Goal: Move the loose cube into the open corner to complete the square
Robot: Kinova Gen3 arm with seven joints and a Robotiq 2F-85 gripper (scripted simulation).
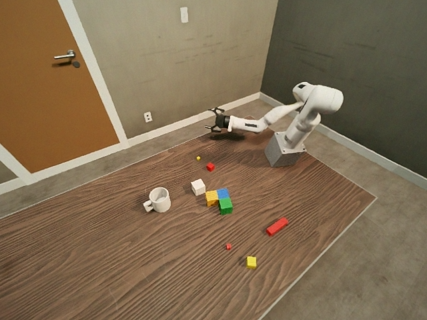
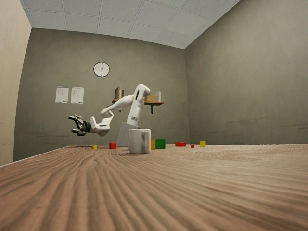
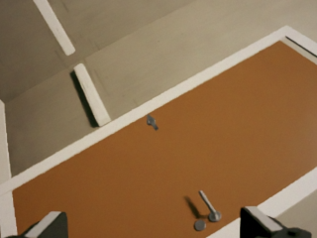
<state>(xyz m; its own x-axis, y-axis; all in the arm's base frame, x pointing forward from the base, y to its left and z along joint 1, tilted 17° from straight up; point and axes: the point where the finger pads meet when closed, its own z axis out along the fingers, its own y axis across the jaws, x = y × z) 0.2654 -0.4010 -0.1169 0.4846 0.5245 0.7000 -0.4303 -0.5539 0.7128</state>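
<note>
The loose white cube [image 1: 198, 187] stands apart from the group, off the yellow-orange cube's back-left side; I cannot make it out in the exterior view. The yellow-orange cube [image 1: 211, 199] [image 2: 153, 144], blue cube [image 1: 223, 193] and green cube [image 1: 225, 206] [image 2: 160, 143] form an L. Blue touches both others; the open corner lies beside green and in front of yellow-orange. Blue is hidden in the exterior view. My gripper [image 1: 207, 118] [image 2: 71, 124] [image 3: 155, 223] is open and empty, raised far behind the cubes near the back wall. It points sideways; the wrist view shows only door and wall.
A white mug [image 1: 160, 199] [image 2: 136, 141] stands left of the cubes. Behind them lie a red block [image 1: 210, 167] [image 2: 112, 145] and a tiny yellow one [image 1: 198, 158] [image 2: 94, 147]. A long red block [image 1: 277, 226], a tiny red one [image 1: 228, 246] and a yellow block [image 1: 251, 262] lie toward the front right.
</note>
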